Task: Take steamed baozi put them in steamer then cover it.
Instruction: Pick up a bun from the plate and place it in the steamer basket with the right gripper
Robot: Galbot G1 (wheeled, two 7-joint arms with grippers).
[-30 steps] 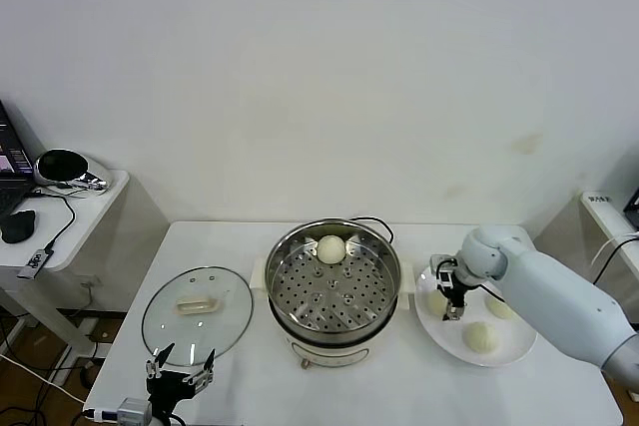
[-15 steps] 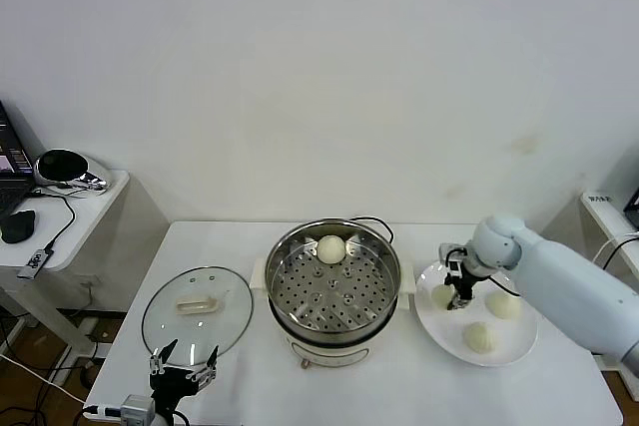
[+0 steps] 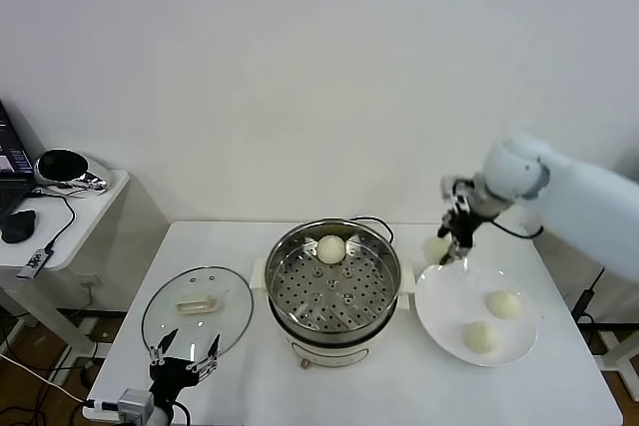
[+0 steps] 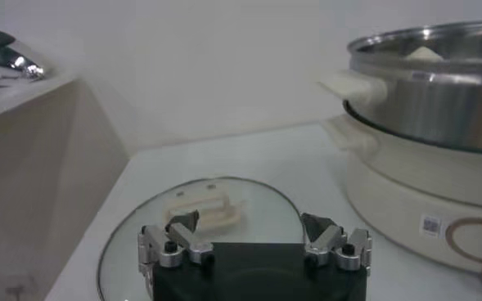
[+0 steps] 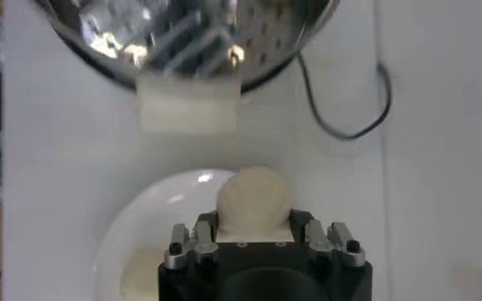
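My right gripper (image 3: 444, 248) is shut on one steamed baozi (image 3: 434, 247), holding it in the air above the far left rim of the white plate (image 3: 449, 302), just right of the steamer (image 3: 332, 291). The wrist view shows that baozi (image 5: 254, 200) clamped between the right gripper's (image 5: 254, 227) jaws. One baozi (image 3: 330, 248) lies at the back of the steamer's perforated basket. Two more baozi (image 3: 502, 304) (image 3: 481, 336) rest on the plate. The glass cover (image 3: 197, 308) lies flat left of the steamer. My left gripper (image 3: 183, 364) hangs open at the cover's near edge (image 4: 200, 221).
A black cable (image 3: 371, 222) runs behind the steamer. The steamer's cream side handle (image 5: 189, 105) lies between pot and plate. A side table (image 3: 60, 209) with a mouse and other gear stands at the far left. The white wall rises close behind the table.
The right gripper closed on a baozi on the plate and lifted it up and toward the back. The plate now holds two. The left arm rose slightly.
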